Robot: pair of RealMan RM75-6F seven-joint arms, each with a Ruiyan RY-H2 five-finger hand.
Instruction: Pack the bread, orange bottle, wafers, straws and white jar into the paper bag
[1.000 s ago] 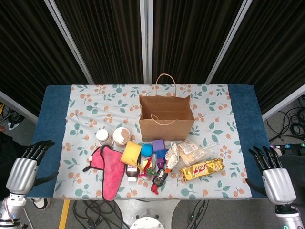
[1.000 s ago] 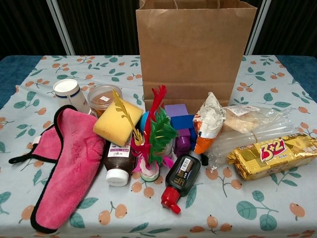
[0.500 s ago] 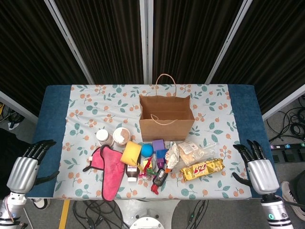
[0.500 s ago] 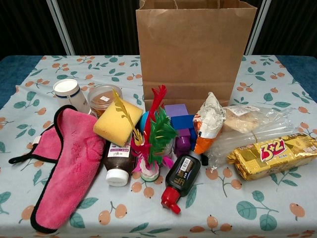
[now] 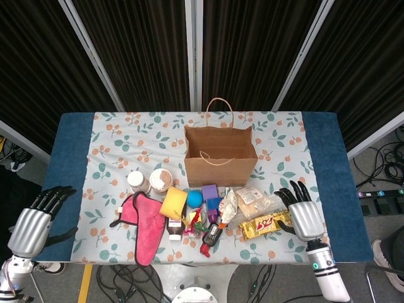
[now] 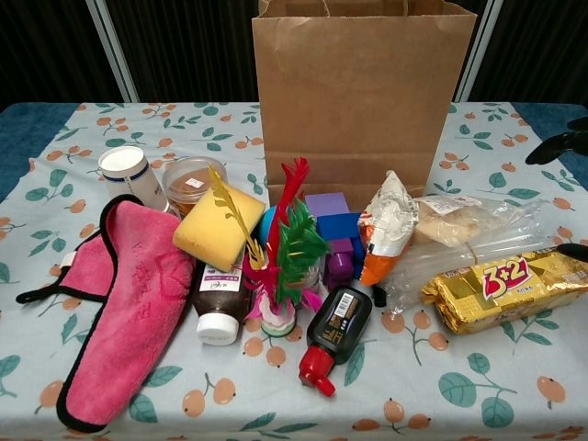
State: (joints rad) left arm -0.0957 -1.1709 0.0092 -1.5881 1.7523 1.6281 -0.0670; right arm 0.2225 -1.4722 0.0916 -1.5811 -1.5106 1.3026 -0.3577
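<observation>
Paper bag [image 5: 220, 155] stands upright and open-topped at mid-worktop [image 5: 76, 151], with wafers [image 5: 267, 223], bread [image 5: 255, 198] and white jar [image 5: 137, 181] lying in front of it. Right robot hand [image 5: 301, 211] hovers beside the wafers, fingers spread, holding nothing; left robot hand [image 5: 35, 219] hangs off the worktop's edge, fingers apart.

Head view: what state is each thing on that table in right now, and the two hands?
Paper bag: upright, mouth open.
White jar: upright, lid on.
Wafers: lying flat, sealed, beside the right hand.
Bread: lying in its clear wrapper.
Pink cloth: lying flat, spread out.
Right hand: fingers spread, holding nothing, at the wafers' end.
Left hand: fingers apart, holding nothing, off the table's edge.
</observation>
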